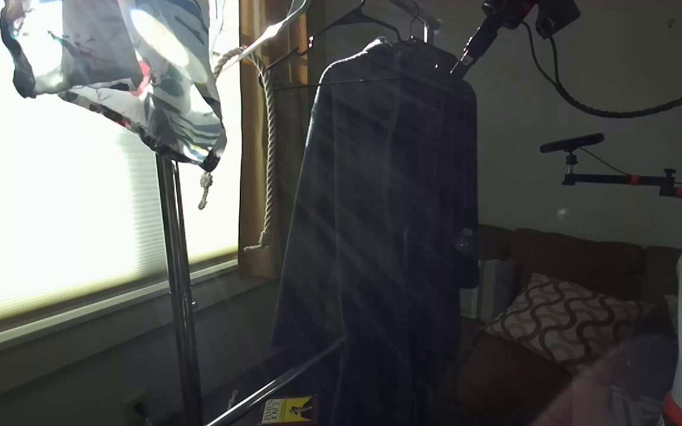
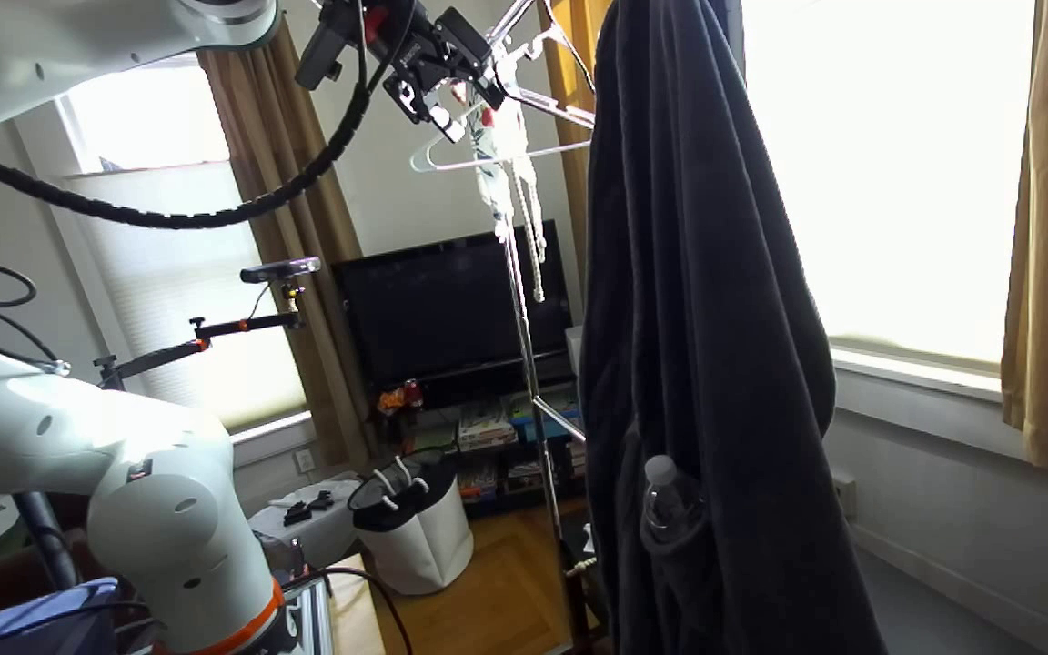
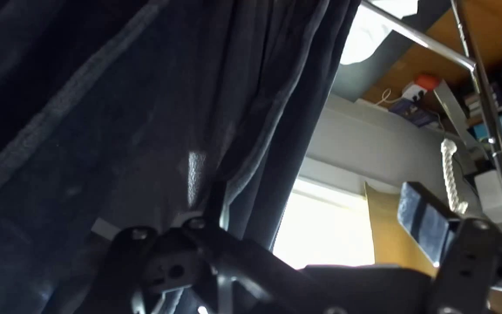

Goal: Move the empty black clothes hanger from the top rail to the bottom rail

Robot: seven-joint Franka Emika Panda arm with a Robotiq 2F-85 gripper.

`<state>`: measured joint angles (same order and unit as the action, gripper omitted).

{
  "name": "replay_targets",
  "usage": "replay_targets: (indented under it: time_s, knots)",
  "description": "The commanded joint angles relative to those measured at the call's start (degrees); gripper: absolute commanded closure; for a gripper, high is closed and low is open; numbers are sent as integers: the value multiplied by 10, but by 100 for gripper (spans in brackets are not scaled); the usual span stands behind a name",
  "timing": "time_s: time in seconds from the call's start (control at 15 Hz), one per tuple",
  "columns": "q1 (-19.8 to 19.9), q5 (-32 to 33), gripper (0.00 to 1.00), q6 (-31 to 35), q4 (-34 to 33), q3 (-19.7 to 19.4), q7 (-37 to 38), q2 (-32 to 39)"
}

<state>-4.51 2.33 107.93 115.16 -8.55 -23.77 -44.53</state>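
Near the shoulder of the dark robe, my hand was up by the top rail, fingers spread well apart, nothing held that I could see. The empty black clothes hanger hung high beside the robe's collar in an exterior view; its hook ran out of frame, so its seat on the rail went unconfirmed. Pickup, I judged, was not yet made.

Main hazard: wrong catch. In the wrist view robe cloth filled the space behind one finger, contact or gap unclear. Closing there could have pinched fabric and dragged the whole robe along the rail.

Second: tangles. The white hanger and a rope showed close to one end of the black hanger, depth unclear; a sideways pull might have brought them along. A pull without enough lift could have left the hook caught and rocked the clothes rack.

Third: the carry. The bottom rail lay well below, partly hidden by the robe in both exterior views. A low sweep risked knocking loose the plastic bottle in the robe's pocket. Glare from the window shade would have made hook and rail hard to judge.
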Motion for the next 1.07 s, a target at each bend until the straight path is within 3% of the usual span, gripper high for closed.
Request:
replay_targets:
  time_s: [0.0,0.2,0.53,1.0]
  knots:
    - [12,52,0,-79,-18,13,-21,6]
    - [-2,67,0,-100,-20,5,-46,2]
    - [-43,16,0,-94,-29,-25,-109,6]
    - [-49,-65,0,-40,-43,-38,-85,23]
